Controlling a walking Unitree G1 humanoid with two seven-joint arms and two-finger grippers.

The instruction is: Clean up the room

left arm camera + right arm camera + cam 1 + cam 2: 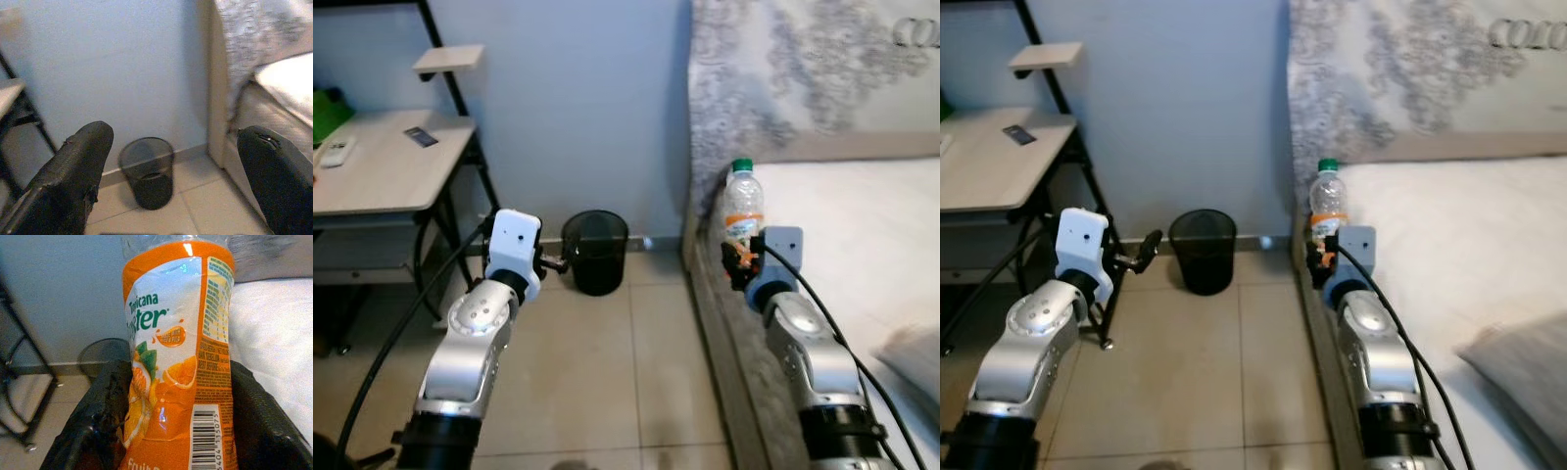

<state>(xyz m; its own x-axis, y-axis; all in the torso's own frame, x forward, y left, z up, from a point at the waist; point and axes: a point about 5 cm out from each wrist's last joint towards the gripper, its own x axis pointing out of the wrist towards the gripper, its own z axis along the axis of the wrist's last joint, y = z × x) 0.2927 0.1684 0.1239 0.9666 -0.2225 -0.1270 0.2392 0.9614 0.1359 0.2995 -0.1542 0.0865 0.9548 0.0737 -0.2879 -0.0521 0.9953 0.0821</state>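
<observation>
The main risk, as I judge it, is the bottle (742, 211) slipping or tipping on the way to the bin (595, 252): the right tool (741, 257) clamps only its lower body, the thin plastic looks crumpled, and the bin stands well apart on the floor by the wall, left of the bed (862, 245). The bottle is clear plastic with a green cap and an orange juice label, held upright above the bed's near edge. The left tool (171, 161) is spread wide and empty, pointing toward the bin.

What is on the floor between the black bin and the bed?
Just bare floor tiles between the black bin and the bed, plus something small and blurry by the wall, seen in both eye views.
</observation>
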